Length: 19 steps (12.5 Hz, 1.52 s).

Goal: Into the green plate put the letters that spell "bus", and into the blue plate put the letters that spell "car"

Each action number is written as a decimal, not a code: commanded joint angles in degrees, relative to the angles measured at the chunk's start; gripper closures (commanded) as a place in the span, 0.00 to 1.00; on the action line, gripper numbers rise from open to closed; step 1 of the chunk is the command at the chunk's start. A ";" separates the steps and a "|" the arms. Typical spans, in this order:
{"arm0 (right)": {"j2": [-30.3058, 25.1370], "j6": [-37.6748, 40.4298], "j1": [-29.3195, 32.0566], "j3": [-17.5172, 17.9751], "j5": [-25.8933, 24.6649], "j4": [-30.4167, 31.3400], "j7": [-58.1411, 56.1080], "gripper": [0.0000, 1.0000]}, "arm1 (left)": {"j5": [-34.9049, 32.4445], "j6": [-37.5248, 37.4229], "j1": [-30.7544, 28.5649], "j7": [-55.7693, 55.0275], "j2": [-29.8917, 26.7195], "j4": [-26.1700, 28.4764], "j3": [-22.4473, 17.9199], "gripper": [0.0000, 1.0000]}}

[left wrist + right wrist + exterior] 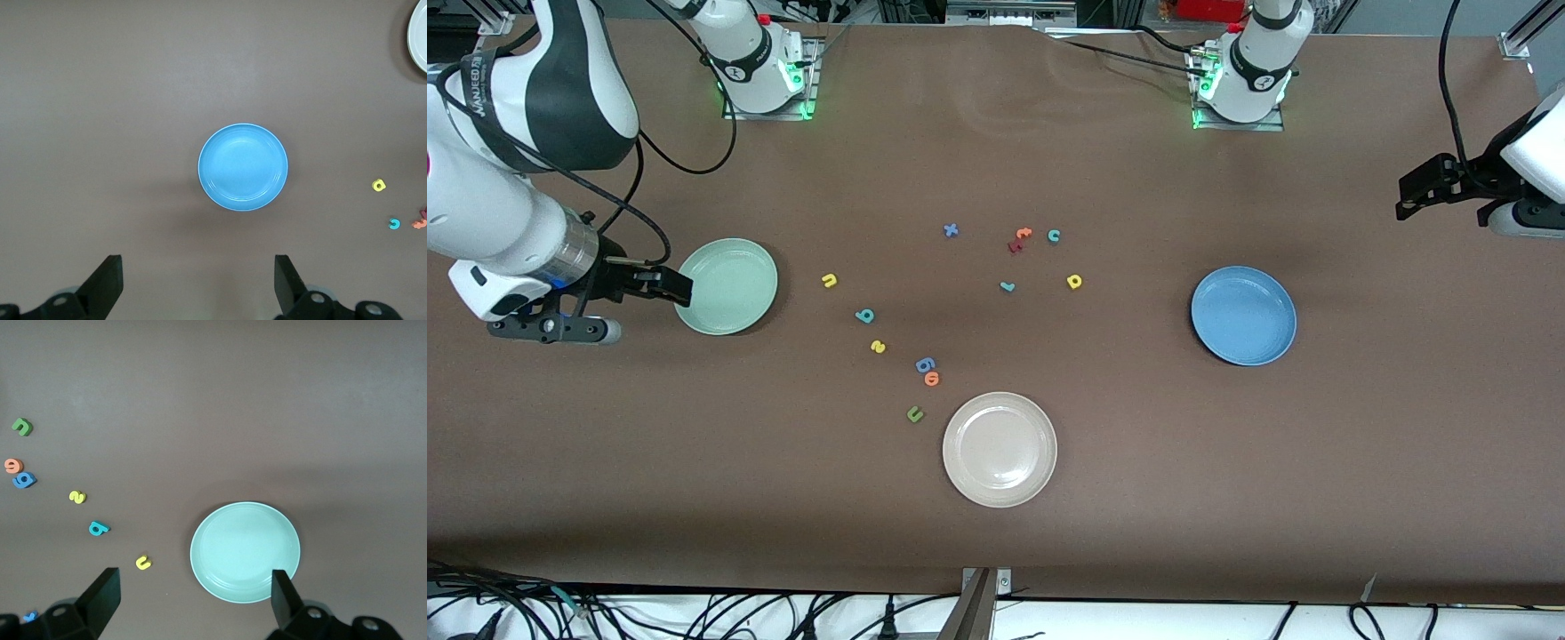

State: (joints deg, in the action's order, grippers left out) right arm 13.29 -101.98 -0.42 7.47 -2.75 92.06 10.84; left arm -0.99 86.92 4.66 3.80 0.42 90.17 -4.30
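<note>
The green plate lies toward the right arm's end and the blue plate toward the left arm's end, both with nothing in them. Between them lie the yellow "u", teal "b", yellow "s", teal "c", yellow "a" and thin teal "r". My right gripper hangs open over the green plate's rim, holding nothing. My left gripper is open over bare table, well apart from the blue plate.
A cream-white plate sits nearest the front camera. Other letters lie among the task's own: an olive "u", a blue letter touching an orange one, a blue "x", and orange and dark red letters beside the "c".
</note>
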 commanded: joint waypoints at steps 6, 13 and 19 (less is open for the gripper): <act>-0.02 0.03 0.16 0.17 0.29 0.13 0.58 0.00 | 1.43 -0.52 -0.18 1.47 0.11 -0.08 0.00 0.00; 1.99 -3.05 -4.67 0.35 0.55 0.13 8.91 0.01 | 1.43 -0.61 -0.01 1.73 0.63 -0.08 0.00 0.00; 4.11 -8.40 -9.24 0.44 0.20 5.57 12.97 0.01 | 1.43 -0.61 -0.01 1.38 0.99 -0.08 0.00 0.00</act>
State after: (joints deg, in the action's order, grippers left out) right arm 17.96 -107.85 -8.82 8.05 -2.64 94.71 22.83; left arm -0.99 86.75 4.77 4.13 1.33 90.17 -4.23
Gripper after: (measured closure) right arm 0.004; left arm 0.000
